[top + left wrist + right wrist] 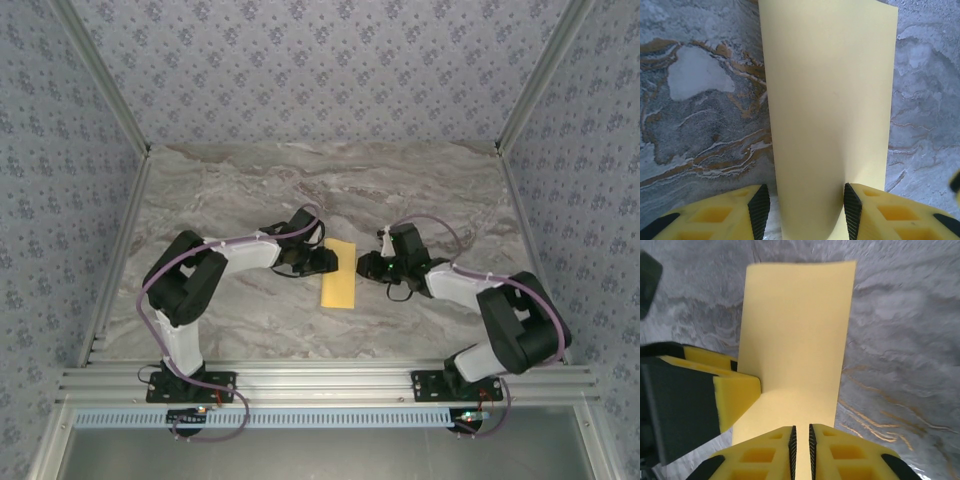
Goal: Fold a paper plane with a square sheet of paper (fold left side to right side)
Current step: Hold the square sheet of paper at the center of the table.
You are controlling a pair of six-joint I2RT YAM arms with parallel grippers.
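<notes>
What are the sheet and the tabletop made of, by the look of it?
Sheet: thin matte yellow paper, it seems; it bends softly, no gloss. Tabletop: smooth grey marble look with brown veins; real stone or printed laminate, cannot tell.

My left claw [805, 210] matt yellow plastic, black ribbed pads [760, 212], paper sheet [830, 100] smooth and matt, table [700, 100] smooth marble-look.
</notes>
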